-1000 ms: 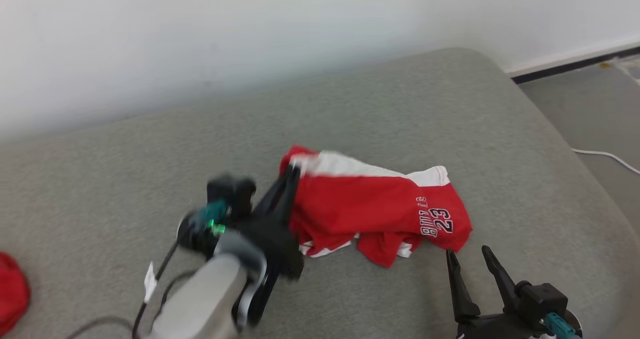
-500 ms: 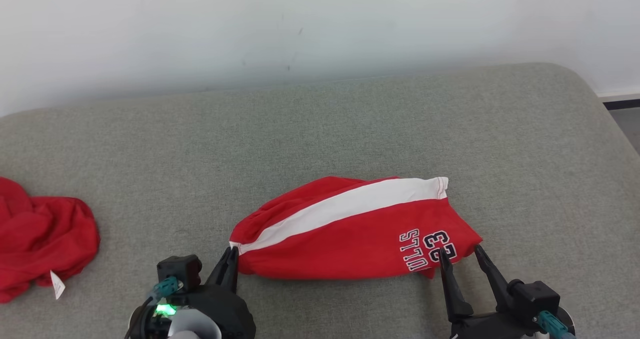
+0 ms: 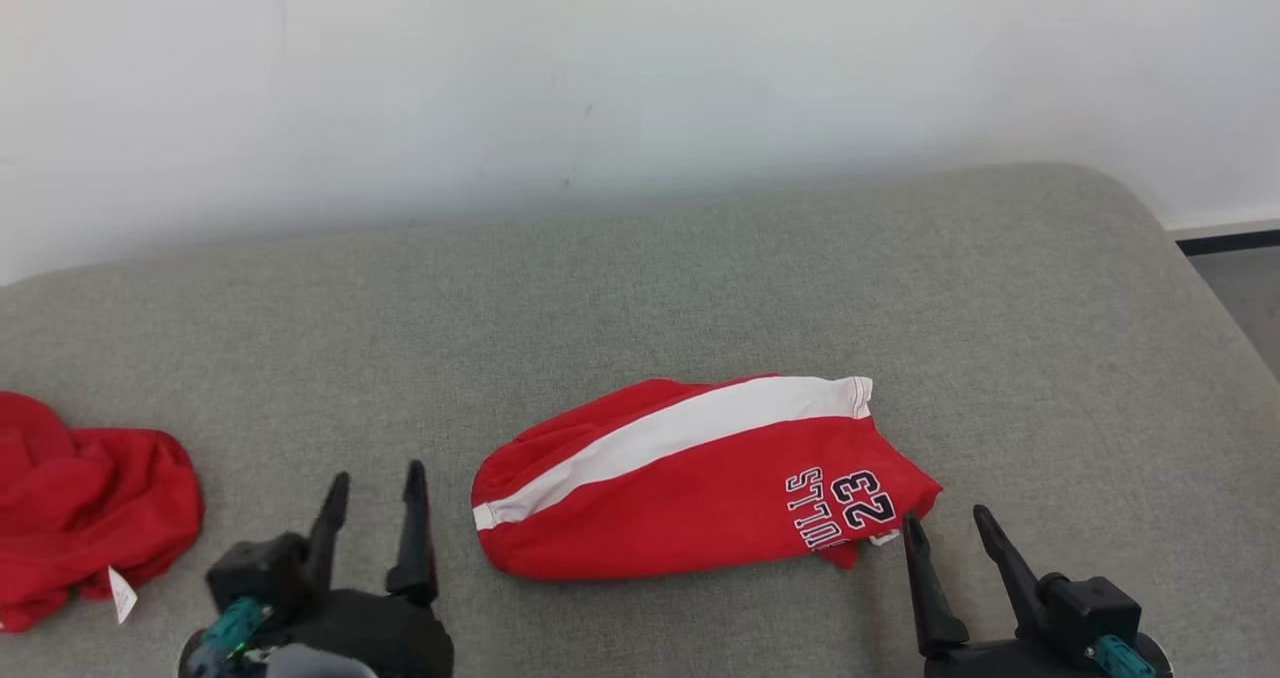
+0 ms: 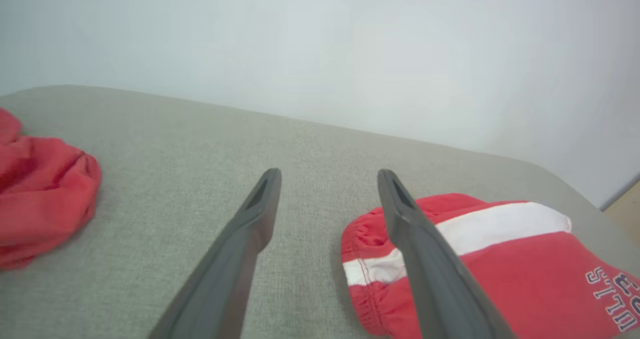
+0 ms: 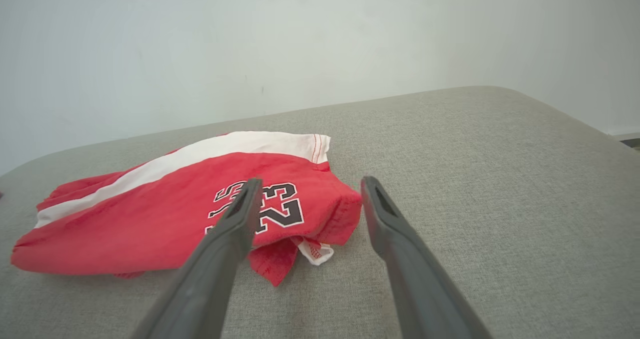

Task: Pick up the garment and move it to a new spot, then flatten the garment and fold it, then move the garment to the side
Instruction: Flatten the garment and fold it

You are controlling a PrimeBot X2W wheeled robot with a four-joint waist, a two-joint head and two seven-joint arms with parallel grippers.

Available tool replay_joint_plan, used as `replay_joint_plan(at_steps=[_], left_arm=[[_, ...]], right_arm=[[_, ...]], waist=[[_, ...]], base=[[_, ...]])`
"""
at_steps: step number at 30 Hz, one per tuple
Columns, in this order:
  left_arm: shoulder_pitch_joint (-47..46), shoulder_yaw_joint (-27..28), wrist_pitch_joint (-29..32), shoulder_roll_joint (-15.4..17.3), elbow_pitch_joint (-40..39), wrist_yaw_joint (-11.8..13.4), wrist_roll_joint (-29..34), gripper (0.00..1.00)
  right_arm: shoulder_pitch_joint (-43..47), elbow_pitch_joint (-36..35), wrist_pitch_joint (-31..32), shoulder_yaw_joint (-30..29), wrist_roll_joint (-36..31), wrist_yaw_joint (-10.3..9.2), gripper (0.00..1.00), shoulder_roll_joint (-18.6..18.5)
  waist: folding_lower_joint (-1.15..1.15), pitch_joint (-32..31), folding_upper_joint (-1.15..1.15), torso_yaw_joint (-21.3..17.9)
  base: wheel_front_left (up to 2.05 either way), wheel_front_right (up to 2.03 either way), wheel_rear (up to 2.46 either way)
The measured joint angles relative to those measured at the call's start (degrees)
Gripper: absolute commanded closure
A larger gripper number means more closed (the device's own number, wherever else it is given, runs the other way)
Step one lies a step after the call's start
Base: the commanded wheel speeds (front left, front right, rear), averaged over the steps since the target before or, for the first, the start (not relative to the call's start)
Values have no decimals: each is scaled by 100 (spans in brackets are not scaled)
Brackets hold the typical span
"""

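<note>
Grey cushion [image 3: 700,288] bears garment [image 3: 680,488]; left end effector [image 3: 377,473] spread, empty.

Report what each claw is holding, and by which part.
Nothing. The left claw and right claw stand open and empty; the garment lies ungripped between them.

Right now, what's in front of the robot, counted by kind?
Red clothes: 2, the garment numbered 23 and a crumpled red cloth
Grippers: 2, left gripper and right gripper, both open
Grey cushion: 1
Total: 5
</note>
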Motion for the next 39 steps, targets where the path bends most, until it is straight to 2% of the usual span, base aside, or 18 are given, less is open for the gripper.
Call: replay_joint_plan(at_steps=[3,6,11,20,26,35,39], left_arm=[[417,635,0,-209,-501,-73,500,0],[806,1077,0,-385,-793,-305,979,0],[1157,1595,0,-579,-1061,-723,1613,0],[1501,2208,0,-802,-1074,-1154,2101,0],[1506,2329,0,-844,-909,-1303,2226,0],[1479,2260,0,-854,-879,-1302,2167,0],[1474,2214,0,-856,-923,-1258,2121,0]], right_arm=[[29,-29,0,-126,-53,0,0,1],[66,-57,0,-253,-97,0,0,0],[85,-121,0,-374,-157,0,0,-1],[118,-188,0,-374,-375,0,0,1],[123,-129,0,-364,-408,0,0,1],[99,-98,14,-359,-285,0,0,2],[-255,-31,467,-517,-91,0,0,-1]], waist=[[0,-86,0,34],[0,-154,0,104],[0,-256,0,238],[0,-394,0,448],[0,-419,0,503],[0,-362,0,496],[0,-297,0,476]], base=[[0,0,0],[0,0,0],[0,0,0],[0,0,0],[0,0,0],[0,0,0],[0,0,0]])
